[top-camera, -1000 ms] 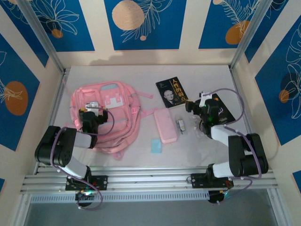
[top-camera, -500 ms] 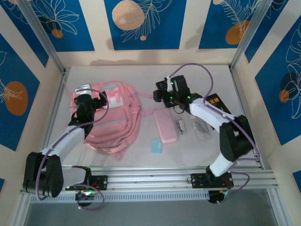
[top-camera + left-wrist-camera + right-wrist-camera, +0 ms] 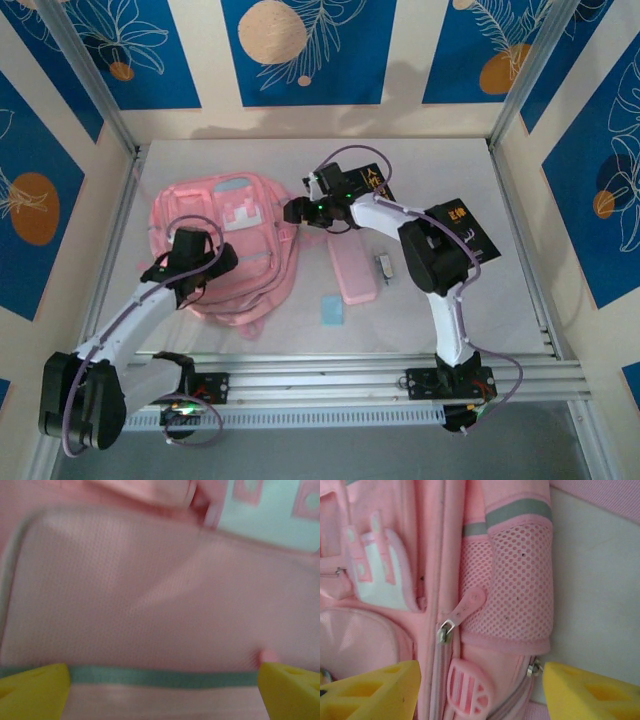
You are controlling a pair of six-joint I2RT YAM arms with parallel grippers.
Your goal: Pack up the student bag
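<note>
Top external: student bag [image 3: 240, 250] lies flat on table [image 3: 430, 170], left half | left gripper [image 3: 162, 692]: I read it spread over pink fabric; pinching nothing | right gripper [image 3: 480, 690]: spread astride zipper pull [image 3: 465, 607]; unclamped

On the white table [image 3: 400, 330] lie a flat pink pencil case [image 3: 352, 268], a small pale blue card [image 3: 331, 309] near it, a small dark-and-silver item [image 3: 384, 266] just beside it, and a black book [image 3: 474, 234] further right

top: high overhead, looking down | wrists: very close on student bag [image 3: 255, 255], shared by all views
</note>
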